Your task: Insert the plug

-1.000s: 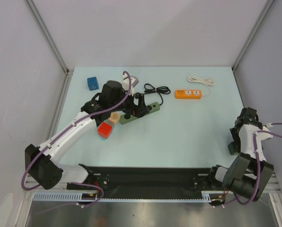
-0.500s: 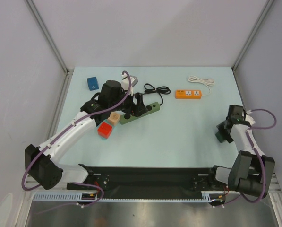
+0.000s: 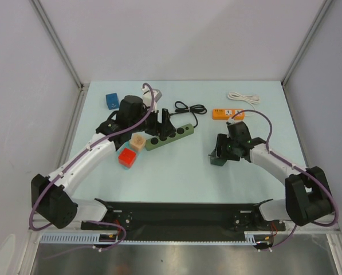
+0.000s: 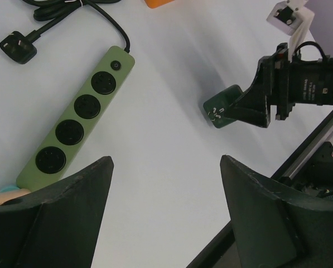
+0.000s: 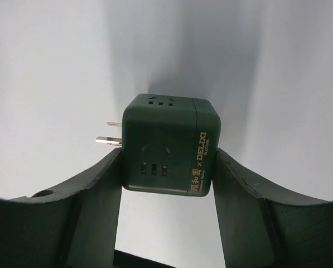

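Mid-table, well apart from the power strip (image 3: 169,136), the right claw (image 3: 219,156) pinches the cube plug (image 5: 166,142), prongs (image 5: 107,134) sideways. Pushed in crooked, it could twist loose or shove the power strip, as the left claw (image 4: 166,162) hangs open above it.

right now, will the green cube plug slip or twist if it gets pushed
Probably rigid: the cube plug looks like a hard boxy shell. Its flat sides sit between the fingers of the right gripper, so it likely won't roll, though smooth plastic may slide. The thin prongs seem most apt to bend.
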Robot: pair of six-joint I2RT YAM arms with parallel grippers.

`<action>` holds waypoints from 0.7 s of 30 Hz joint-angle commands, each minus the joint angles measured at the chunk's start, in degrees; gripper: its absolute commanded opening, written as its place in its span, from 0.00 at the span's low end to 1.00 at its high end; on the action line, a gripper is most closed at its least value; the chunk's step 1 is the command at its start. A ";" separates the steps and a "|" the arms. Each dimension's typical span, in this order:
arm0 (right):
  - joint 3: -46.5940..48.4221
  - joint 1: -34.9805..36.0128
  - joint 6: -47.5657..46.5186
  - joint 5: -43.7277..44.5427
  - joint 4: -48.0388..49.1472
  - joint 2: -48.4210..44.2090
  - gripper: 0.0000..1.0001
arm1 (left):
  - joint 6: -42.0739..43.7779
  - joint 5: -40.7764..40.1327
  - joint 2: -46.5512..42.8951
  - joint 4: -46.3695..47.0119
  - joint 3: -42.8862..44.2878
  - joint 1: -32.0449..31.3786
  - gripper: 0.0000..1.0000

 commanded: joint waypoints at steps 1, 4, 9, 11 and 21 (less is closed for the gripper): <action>3.01 2.64 -1.49 1.12 2.24 2.58 0.15 | 0.94 1.31 0.30 1.06 -0.16 0.29 0.84; 5.20 4.84 -0.35 2.97 1.54 4.52 0.39 | 0.76 3.67 1.17 0.97 -0.51 0.20 0.83; 9.42 5.55 -0.08 1.22 -1.18 3.30 0.73 | 1.38 5.70 3.02 0.97 -0.34 0.20 0.79; 11.00 4.85 -1.05 1.13 -2.68 1.37 0.82 | 1.38 5.88 4.60 0.97 0.62 0.02 0.77; 9.70 -11.31 -4.04 -14.68 -5.32 -10.41 0.98 | 14.46 0.36 16.11 1.49 9.41 -7.70 0.93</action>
